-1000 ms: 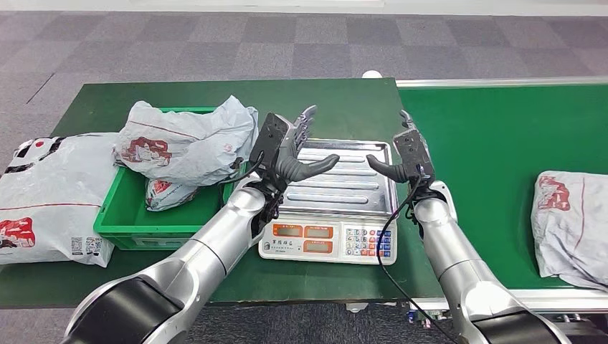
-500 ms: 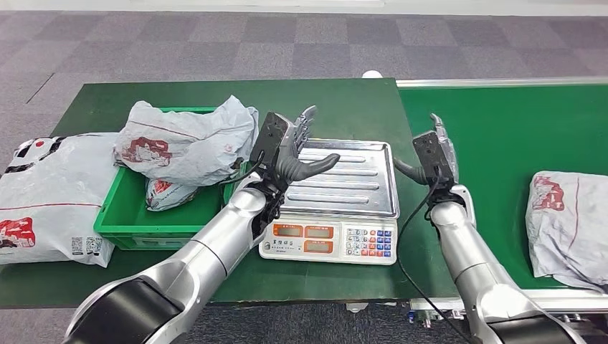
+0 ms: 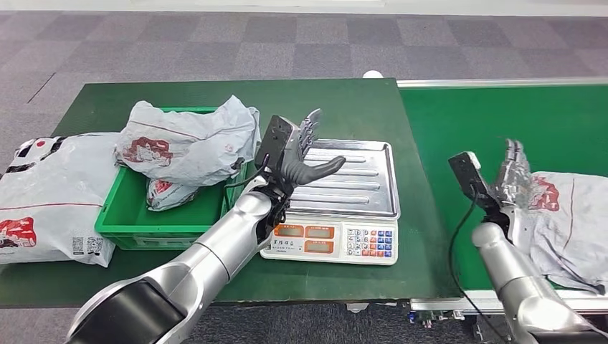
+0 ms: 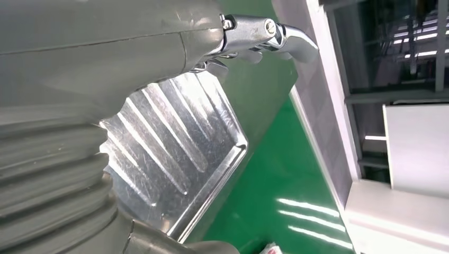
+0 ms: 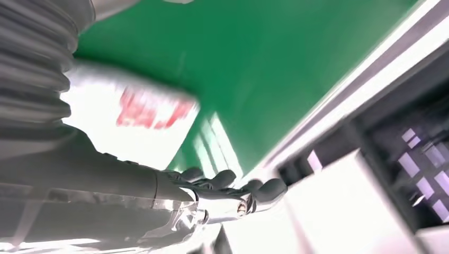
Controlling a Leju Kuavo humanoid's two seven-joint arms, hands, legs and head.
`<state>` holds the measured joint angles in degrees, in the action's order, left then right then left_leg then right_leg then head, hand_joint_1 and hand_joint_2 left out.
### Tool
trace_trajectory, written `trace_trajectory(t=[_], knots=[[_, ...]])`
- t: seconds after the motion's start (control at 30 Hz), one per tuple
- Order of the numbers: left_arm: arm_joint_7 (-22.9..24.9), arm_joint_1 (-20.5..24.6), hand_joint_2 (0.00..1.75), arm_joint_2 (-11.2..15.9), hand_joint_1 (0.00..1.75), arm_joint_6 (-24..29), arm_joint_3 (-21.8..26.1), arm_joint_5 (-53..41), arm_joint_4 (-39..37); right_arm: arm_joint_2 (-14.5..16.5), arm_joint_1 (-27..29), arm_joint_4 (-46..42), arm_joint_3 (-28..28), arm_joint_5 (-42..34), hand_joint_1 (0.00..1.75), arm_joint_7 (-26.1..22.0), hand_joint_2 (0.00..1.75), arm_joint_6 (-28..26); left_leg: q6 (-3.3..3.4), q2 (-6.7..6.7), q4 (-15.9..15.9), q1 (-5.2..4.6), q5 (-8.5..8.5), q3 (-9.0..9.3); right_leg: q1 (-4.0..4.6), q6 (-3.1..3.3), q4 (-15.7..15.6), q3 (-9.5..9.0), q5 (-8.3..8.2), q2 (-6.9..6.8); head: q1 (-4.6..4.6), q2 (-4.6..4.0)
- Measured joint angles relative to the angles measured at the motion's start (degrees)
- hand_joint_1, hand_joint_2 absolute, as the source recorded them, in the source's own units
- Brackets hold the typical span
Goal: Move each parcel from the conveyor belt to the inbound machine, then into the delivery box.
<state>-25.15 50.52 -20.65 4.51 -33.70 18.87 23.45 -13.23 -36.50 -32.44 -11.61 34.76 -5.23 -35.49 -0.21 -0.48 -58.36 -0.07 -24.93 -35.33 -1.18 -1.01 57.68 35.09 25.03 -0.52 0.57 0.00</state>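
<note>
Here the right hand (image 3: 513, 170) hovers with fingers spread, holding nothing, at the left edge of a grey parcel (image 3: 570, 218) lying on the green conveyor belt (image 3: 495, 122); whether they touch is unclear. The parcel bears a red print, too small to read. The left hand (image 3: 297, 152) is open above the steel pan of the scale (image 3: 343, 201). More grey parcels fill the green crate (image 3: 129, 218) on the desk (image 3: 344, 100).

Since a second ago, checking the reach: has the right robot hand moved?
Yes. The right robot hand has swung away from the scale, out over the conveyor belt, to the parcel there.
</note>
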Motion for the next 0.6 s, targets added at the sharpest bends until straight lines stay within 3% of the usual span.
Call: trace_trajectory(t=[0.1,0.3,0.6], knots=[[-0.42,-0.34,1.75,-0.01,0.0,0.04,-0.05,-0.3,0.13,-1.55,0.42,2.02,0.0,3.09,0.0,2.76,1.75,-2.56,0.03,0.05,0.0,-0.01,-0.02,0.02,0.0,0.0,0.0,0.02,0.0,0.05,0.0,0.0],[-0.3,-0.6,1.75,-0.02,0.0,0.04,-0.07,-1.57,0.34,-3.65,2.28,3.75,0.08,14.11,0.0,13.31,1.75,-4.34,0.03,0.06,0.01,0.0,-0.02,0.02,0.01,0.0,0.0,0.03,0.0,0.06,0.0,0.0],[1.22,-0.58,1.75,-0.02,0.0,0.44,-0.07,-2.97,0.33,-4.82,4.83,6.14,1.46,20.89,0.0,20.47,1.75,-3.73,0.04,0.08,0.01,-0.02,-0.02,0.0,-0.01,-0.01,0.0,0.03,0.0,0.07,0.0,0.0]])
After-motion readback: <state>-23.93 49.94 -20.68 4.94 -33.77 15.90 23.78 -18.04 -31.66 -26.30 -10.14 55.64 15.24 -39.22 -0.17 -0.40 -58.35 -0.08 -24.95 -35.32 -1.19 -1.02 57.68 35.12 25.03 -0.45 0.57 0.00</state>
